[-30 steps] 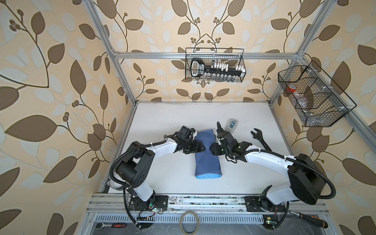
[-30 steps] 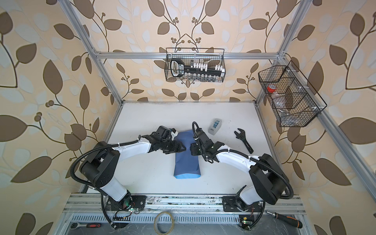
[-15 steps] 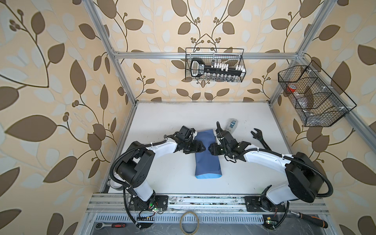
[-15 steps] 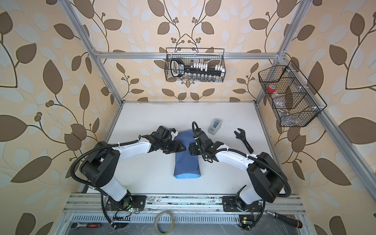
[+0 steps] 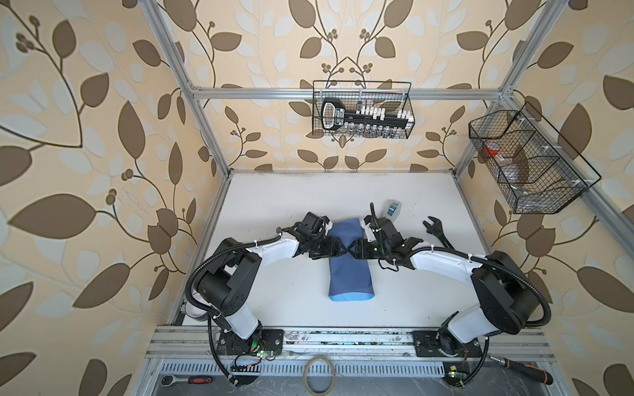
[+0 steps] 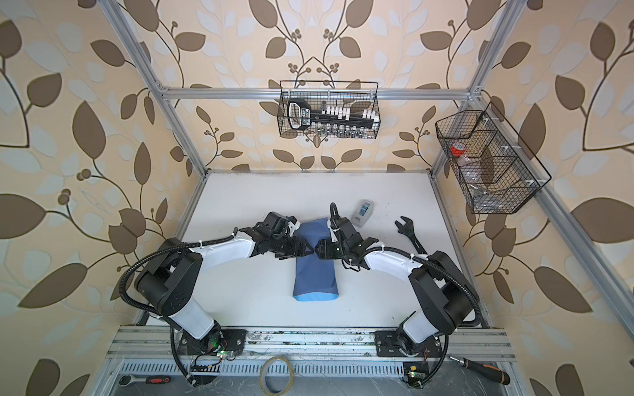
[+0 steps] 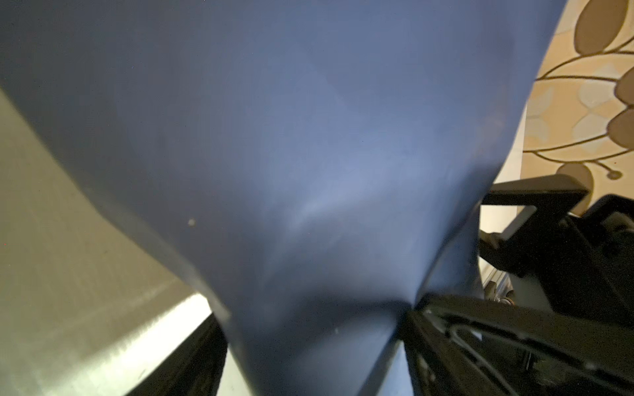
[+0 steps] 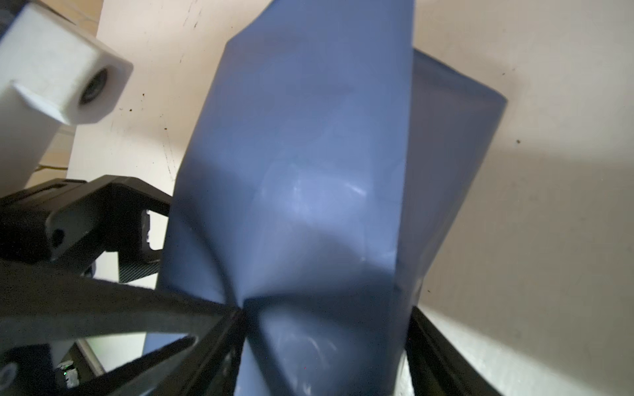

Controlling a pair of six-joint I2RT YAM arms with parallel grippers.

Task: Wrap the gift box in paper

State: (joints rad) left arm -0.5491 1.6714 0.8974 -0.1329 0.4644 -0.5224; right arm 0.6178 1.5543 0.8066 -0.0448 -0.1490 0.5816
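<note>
- Top views: left gripper (image 5: 338, 249) and right gripper (image 5: 355, 249) meet tip to tip, almost touching, in both top views.
- The paper (image 5: 350, 284) lies on the table (image 5: 274, 205) directly under both tips as a long slate-blue bundle. It runs from just beyond the grippers back toward the arm bases, and its base-side end shows light blue.
- A tape dispenser (image 5: 392, 208) sits just beyond the right gripper. A wrench (image 5: 436, 233) lies further out on its outer side, apart from it.
- Left wrist: the paper (image 7: 308, 154) fills the view and narrows between the fingers (image 7: 497, 343), creased where they touch. Left gripper is clamped on the paper with its jaws wide.
- Right wrist: the paper (image 8: 308, 171) passes between the fingers (image 8: 192, 308), with creases fanning out from one tip. Both fingers sit at the paper's sides. I cannot tell whether they grip or have let go.
</note>
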